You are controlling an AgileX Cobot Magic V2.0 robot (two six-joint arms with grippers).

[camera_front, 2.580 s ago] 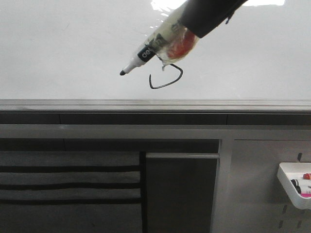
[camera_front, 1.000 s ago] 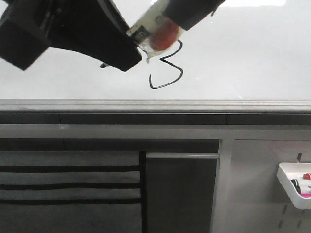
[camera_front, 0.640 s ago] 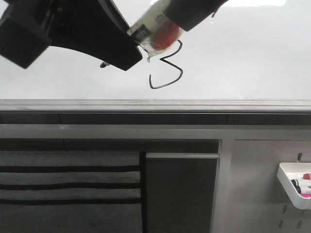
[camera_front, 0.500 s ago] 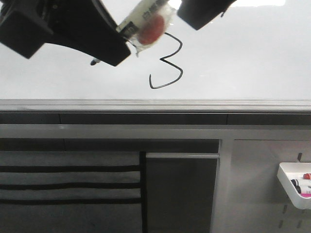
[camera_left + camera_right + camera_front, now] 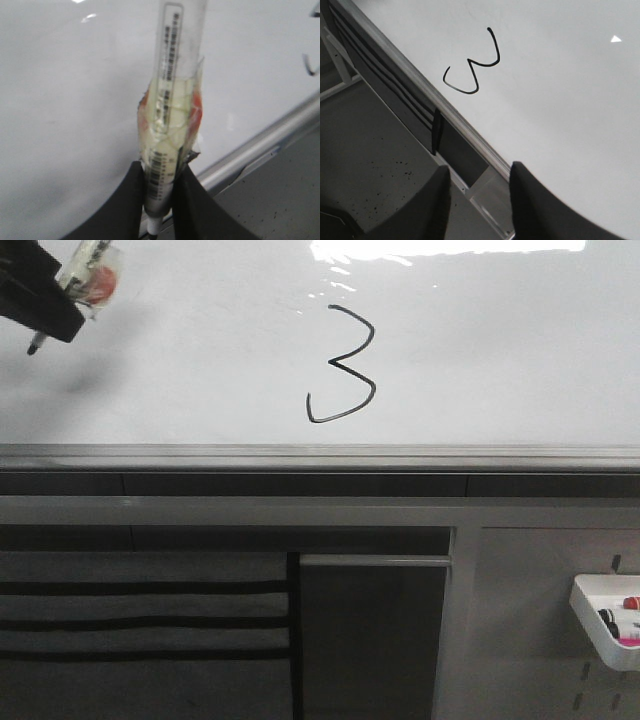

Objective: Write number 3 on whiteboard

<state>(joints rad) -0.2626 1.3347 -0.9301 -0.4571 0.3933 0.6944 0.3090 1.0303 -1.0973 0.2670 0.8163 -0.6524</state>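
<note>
A: The 3 [image 5: 343,366] is standing complete on the whiteboard [image 5: 520,350], near the lower edge, just above the grey rail [image 5: 320,453]. So what is still risky here?

B: I am thinking mostly about the marker [image 5: 170,125]. The left gripper [image 5: 159,197] is clenching it near the writing end, and the taped body is sticking out far beyond the fingers. In the front view the tip is pointing down toward the board at the far left.

A: So a stray line?

B: Yes. If the left arm is dipping while it is travelling, the tip is probably touching the board and leaving a mark beside the digit. Also the grip looks narrow, so I judge the marker may be tilting or slipping between the fingers.

A: And the right gripper [image 5: 479,192]?

B: It is hanging released, holding nothing, with the 3 lying beyond it. If it is sweeping low over the board, it may be smearing the fresh ink.
</note>
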